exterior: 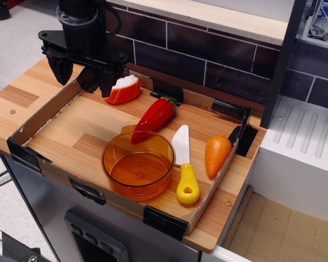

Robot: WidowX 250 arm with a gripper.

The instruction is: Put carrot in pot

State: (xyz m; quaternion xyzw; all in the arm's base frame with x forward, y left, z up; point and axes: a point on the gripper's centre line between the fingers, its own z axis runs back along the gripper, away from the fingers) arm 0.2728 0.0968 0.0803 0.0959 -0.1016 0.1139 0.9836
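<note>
The carrot [217,155] is a plump orange toy lying at the right side of the cardboard tray, its blunt tip pointing toward the front. The pot [138,162] is a round translucent amber bowl near the tray's front middle, and nothing lies inside it. My black gripper [80,73] hangs at the tray's back left corner, far from the carrot. Its fingers [59,69] stand apart, and nothing is between them.
A red chili pepper [153,117] rests with its tip behind the pot. A white-bladed toy knife with a yellow handle [185,166] lies between pot and carrot. An orange-and-white wedge [123,89] sits right of the gripper. The tray has low cardboard walls [38,115]. A white drying rack [303,139] stands at right.
</note>
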